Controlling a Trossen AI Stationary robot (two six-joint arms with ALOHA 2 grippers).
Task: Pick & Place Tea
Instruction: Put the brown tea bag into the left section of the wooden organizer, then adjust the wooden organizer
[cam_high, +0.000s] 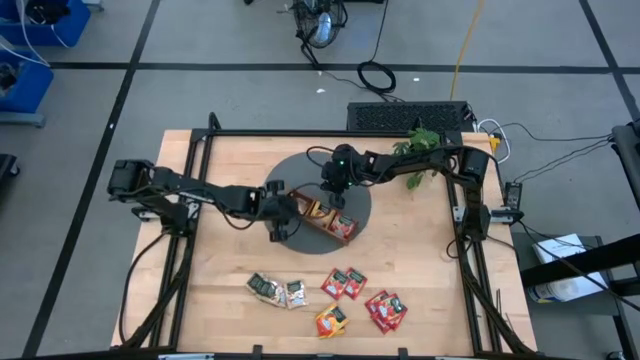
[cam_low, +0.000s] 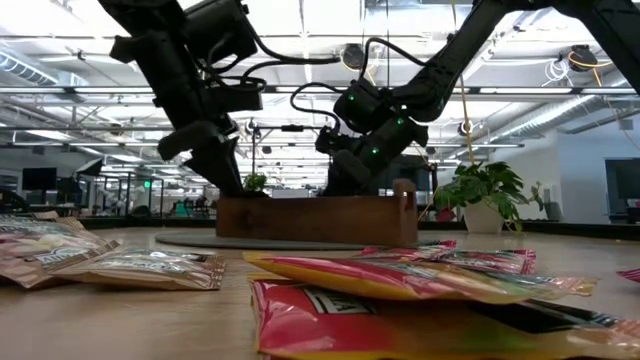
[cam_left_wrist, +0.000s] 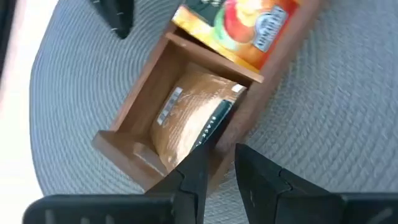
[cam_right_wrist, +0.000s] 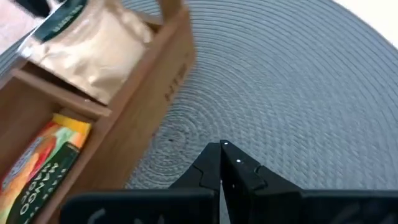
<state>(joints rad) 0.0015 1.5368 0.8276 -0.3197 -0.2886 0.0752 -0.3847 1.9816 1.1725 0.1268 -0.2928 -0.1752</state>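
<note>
Sachets of tea (cam_high: 335, 296) lay loose along the lower middle of the overhead frame, green ones at left, red and orange at right, while both arms met over the wooden tray (cam_high: 322, 219) on a round grey mat (cam_high: 352, 190) at table centre. The left gripper (cam_left_wrist: 219, 163), jaws slightly parted and empty, hovered at the tray's end compartment, where a pale sachet with a dark green edge (cam_left_wrist: 193, 118) sat propped at a tilt. The right gripper (cam_right_wrist: 221, 163), fingers pressed together on nothing, hung over the mat just beside the tray's wall. The likeliest trouble, judging from this, was the tilted sachet catching a left fingertip and lifting out or riding over the divider, or the two arms fouling each other in such close quarters. An orange sachet (cam_right_wrist: 46, 163) filled the middle compartment; a red one (cam_high: 343, 227) appeared to occupy the far end. Most of the tea remained on the table, well apart from the tray.
</note>
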